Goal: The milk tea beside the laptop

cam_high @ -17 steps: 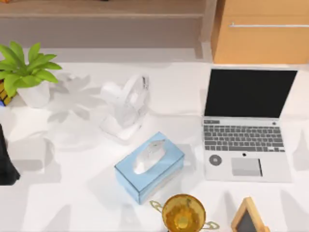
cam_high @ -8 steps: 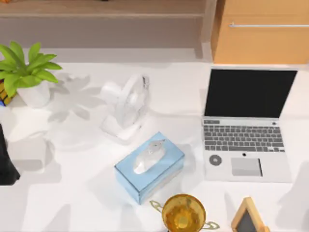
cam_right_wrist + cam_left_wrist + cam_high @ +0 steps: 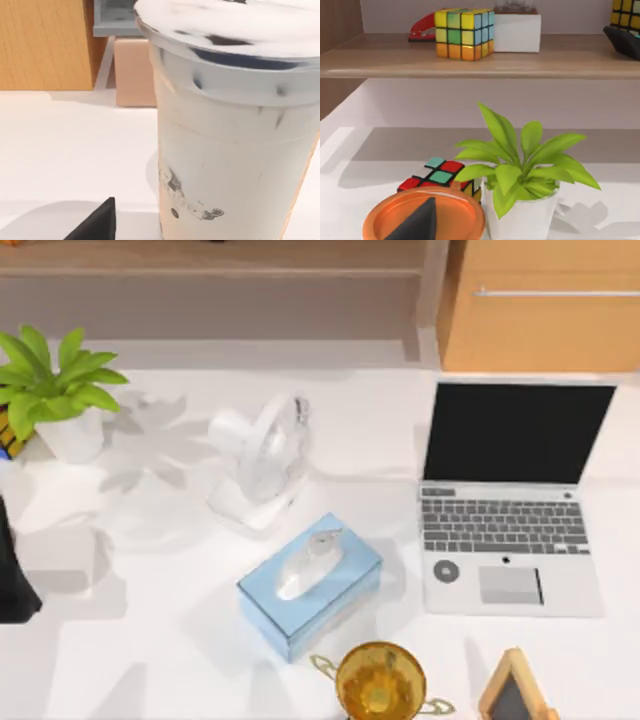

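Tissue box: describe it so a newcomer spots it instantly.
Start at the open laptop on the white table's right side in the top view. Just left of it sits the tissue box, turned at an angle. It's the only pale blue block, with a white tissue poking from its top.

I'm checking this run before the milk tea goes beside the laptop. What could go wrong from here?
1. The right wrist view shows the milk tea cup very close to the right gripper; an off-centre approach might tip it.
2. The open laptop stands with its screen upright, so a cup brought in low could knock it.
3. On the laptop's left, the tissue box and the gold trophy crowd the table, leaving little room there.
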Controlling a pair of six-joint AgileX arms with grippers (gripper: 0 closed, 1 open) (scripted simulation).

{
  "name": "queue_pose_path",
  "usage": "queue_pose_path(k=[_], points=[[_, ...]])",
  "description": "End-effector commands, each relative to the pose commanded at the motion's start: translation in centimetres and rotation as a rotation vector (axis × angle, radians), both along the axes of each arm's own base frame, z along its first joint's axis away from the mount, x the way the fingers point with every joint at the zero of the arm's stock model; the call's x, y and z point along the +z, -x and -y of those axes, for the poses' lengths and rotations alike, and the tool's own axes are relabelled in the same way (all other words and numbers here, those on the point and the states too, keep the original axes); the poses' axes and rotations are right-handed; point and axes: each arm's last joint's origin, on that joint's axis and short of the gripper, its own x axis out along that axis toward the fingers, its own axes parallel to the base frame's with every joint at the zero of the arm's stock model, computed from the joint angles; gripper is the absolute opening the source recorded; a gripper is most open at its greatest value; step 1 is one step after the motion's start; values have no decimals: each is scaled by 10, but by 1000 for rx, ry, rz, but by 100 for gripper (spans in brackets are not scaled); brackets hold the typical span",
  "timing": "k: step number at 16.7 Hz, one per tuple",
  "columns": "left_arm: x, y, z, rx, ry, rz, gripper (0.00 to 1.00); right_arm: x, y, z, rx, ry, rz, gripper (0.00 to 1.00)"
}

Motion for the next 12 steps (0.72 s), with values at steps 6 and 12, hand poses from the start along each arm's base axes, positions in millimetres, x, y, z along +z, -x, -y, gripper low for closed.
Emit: queue_pose_path(k=[6, 12], points=[[0, 0, 0, 0, 0, 0, 100, -1, -11, 2, 0, 0, 0, 100], [0, 0, 0, 0, 0, 0, 100, -13, -67, 3, 0, 0, -1, 100]])
